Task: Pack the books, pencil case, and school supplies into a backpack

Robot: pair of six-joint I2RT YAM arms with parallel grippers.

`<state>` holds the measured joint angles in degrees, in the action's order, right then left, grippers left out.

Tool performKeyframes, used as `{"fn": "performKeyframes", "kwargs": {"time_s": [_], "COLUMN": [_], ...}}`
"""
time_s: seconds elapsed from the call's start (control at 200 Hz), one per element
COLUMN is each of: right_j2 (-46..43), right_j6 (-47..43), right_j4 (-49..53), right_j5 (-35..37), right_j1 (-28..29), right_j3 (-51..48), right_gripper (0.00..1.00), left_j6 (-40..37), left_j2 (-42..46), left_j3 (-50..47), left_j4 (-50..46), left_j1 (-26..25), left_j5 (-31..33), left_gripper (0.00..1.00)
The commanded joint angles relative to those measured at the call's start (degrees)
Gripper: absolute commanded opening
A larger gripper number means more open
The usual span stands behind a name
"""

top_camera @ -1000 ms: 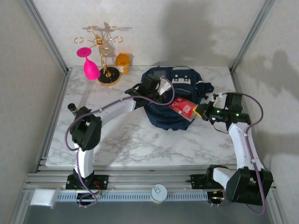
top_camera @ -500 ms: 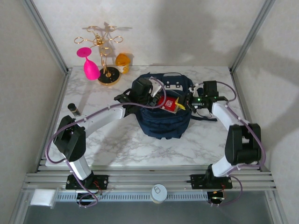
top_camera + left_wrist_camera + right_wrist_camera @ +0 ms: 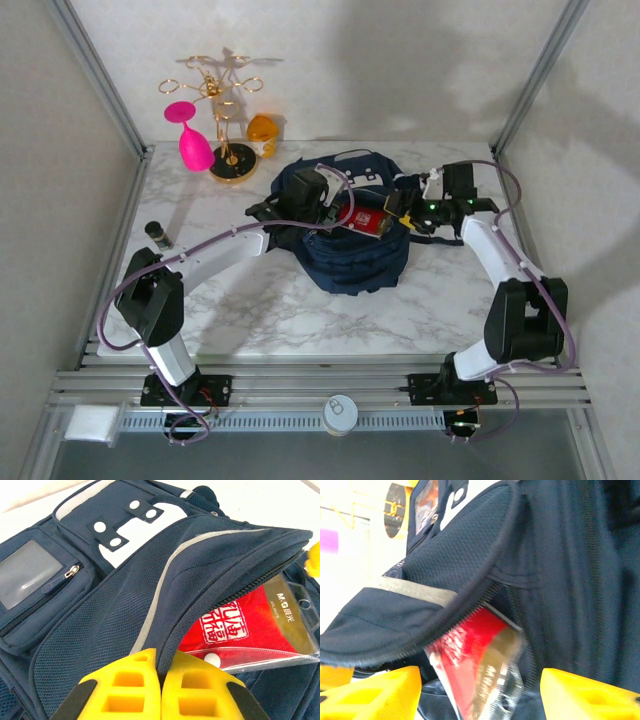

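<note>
The navy backpack [image 3: 350, 255] lies mid-table with its main opening facing right. My left gripper [image 3: 335, 208] [image 3: 161, 655] is shut on the zipper edge of the backpack's flap [image 3: 210, 580] and holds it up. The flat red box [image 3: 366, 219] [image 3: 240, 630] [image 3: 470, 650] of the school supplies lies tilted in the opening, under the flap. My right gripper [image 3: 406, 212] [image 3: 480, 677] stands open at the mouth, one yellow finger on each side of the box and apart from it. The books and the pencil case are out of view.
A gold stand [image 3: 225, 140] with a pink glass [image 3: 190, 140] and an orange cup [image 3: 262, 130] stands at the back left. A short black cylinder [image 3: 157, 232] sits near the left edge. Frame posts rise at both back corners.
My right gripper carried the red box from the backpack's right side into its opening, then opened and let it go. My left gripper, still shut on the flap, shifted slightly left.
</note>
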<state>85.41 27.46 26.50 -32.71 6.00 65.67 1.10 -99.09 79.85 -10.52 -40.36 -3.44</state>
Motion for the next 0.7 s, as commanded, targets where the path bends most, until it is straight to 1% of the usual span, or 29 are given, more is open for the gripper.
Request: {"fn": "performKeyframes", "kwargs": {"time_s": [0.0,0.09,0.165,0.28,0.34,0.375,0.546,0.631,0.666,0.696], "right_j2": [-3.08,-5.07,-4.89,-2.9,-1.58,-0.85,4.0,6.16,6.75,7.04], "right_j6": [-0.63,1.56,3.71,5.3,6.4,6.84,8.9,7.96,6.62,5.33], "right_j4": [2.57,-0.64,-4.25,-8.79,-11.41,-13.03,-18.6,-19.83,-19.14,-18.2], "right_j5": [4.21,4.17,2.88,3.32,2.77,2.77,3.96,3.56,4.15,5.01], "right_j1": [0.86,2.61,3.82,5.38,5.71,6.2,8.39,8.59,8.53,8.5], "right_j3": [-4.32,-7.65,-9.42,-8.98,-8.19,-7.62,-5.11,-3.58,-2.4,-1.5], "right_gripper": [0.61,0.5,0.41,0.29,0.2,0.17,0.15,0.15,0.17,0.21], "left_j6": [2.69,3.13,3.2,3.01,3.16,3.25,5.43,6.19,6.36,6.51], "left_j2": [1.8,1.57,1.12,0.87,0.74,0.59,0.67,0.58,0.6,0.56], "left_j3": [1.44,1.4,1.83,2.49,2.65,2.91,3.01,3.13,2.86,2.85], "left_j4": [3.52,3.88,3.56,3.34,3.41,3.2,3.67,4.08,4.35,4.23], "left_j1": [-0.24,-0.42,-0.76,-1.39,-1.48,-1.55,-1.65,-1.8,-1.89,-1.83], "left_j5": [-0.07,-0.67,-0.98,-0.87,-1.08,-1.17,-1.38,-2.96,-2.78,-2.52], "left_gripper": [0.0,0.0,0.0,0.0,0.0,0.0,0.0,0.0,0.0,0.0]}}
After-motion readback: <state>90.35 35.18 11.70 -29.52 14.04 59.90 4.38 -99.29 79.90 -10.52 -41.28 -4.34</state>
